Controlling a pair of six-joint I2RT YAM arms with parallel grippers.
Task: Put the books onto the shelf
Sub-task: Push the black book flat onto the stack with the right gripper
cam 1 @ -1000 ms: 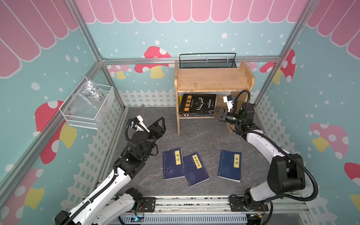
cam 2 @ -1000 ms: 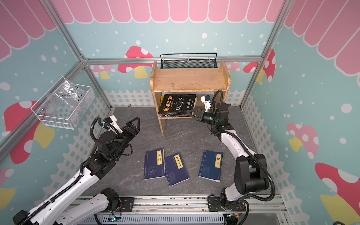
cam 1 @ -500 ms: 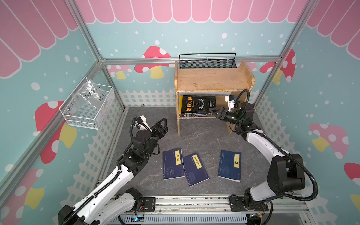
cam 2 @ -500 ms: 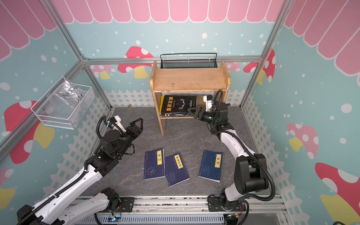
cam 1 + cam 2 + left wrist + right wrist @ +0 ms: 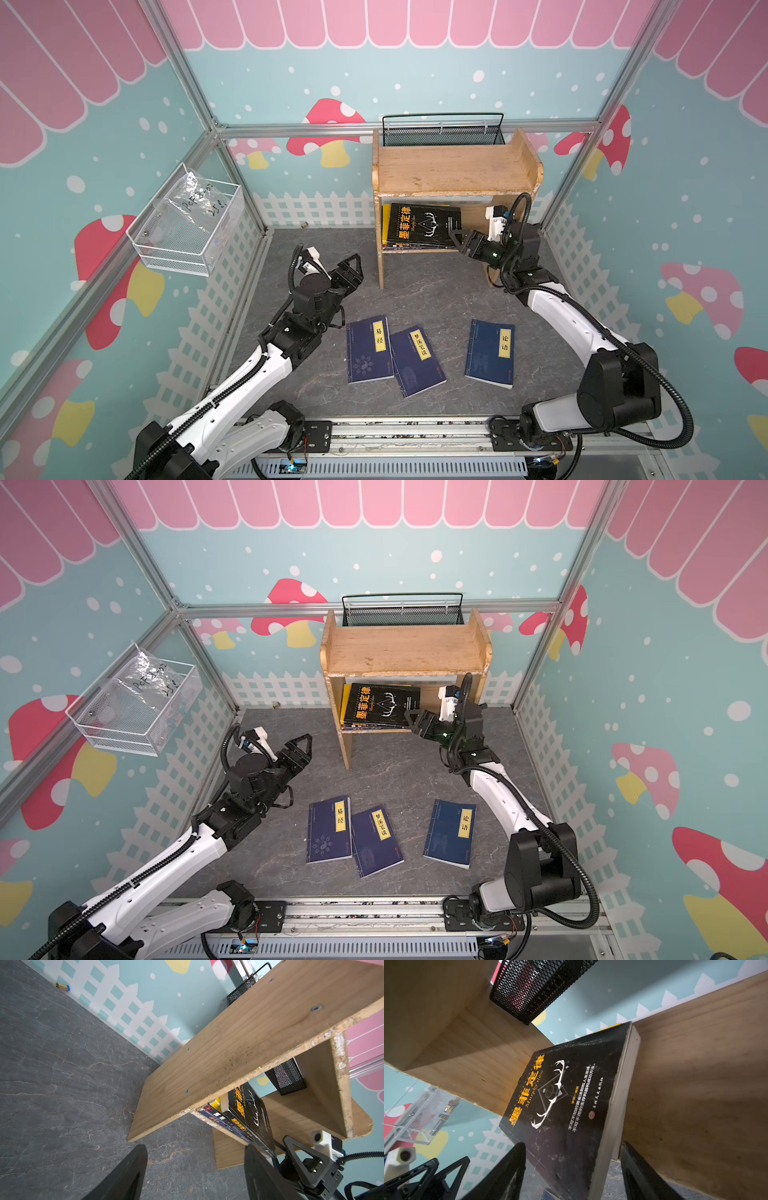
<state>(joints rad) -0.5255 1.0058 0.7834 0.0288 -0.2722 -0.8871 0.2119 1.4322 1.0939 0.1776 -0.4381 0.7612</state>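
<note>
Lying flat on the dark, stone-patterned worktop [image 5: 432, 299], just beyond the front rail [image 5: 415, 428], are three navy books with yellow title labels. The left book [image 5: 370, 351] and the tilted middle book [image 5: 417, 361] meet along one edge. The third navy book [image 5: 490, 353] sits apart to their right, near the right arm's forearm.

Farther in, the left end effector [image 5: 355, 272] hangs above bare worktop to the left of the shelf [image 5: 453, 170]. Its left wrist view shows the fingers [image 5: 133, 1169] spread wide with nothing between them, so it is open and empty.

On the other side, the right end effector [image 5: 456, 241] reaches to the front of the shelf's lower tier. In the right wrist view its jaws stand well apart on either side of the near corner of a black book [image 5: 571, 1105] with orange title characters and a white antler design. A sliver of gap shows beside the page edge, so it is open rather than clamped.

That black book [image 5: 424, 224] lies on top of a small stack on the lower tier, pushed toward the left side panel. A yellow book [image 5: 386, 220] peeks out at the stack's left, and dark spines [image 5: 220, 1120] show beneath. The shelf's top board is bare wood.

Behind the shelf, against the back wall, hangs a black mesh basket [image 5: 442, 135]. A white wire basket [image 5: 187, 232] hangs on the left wall.
</note>
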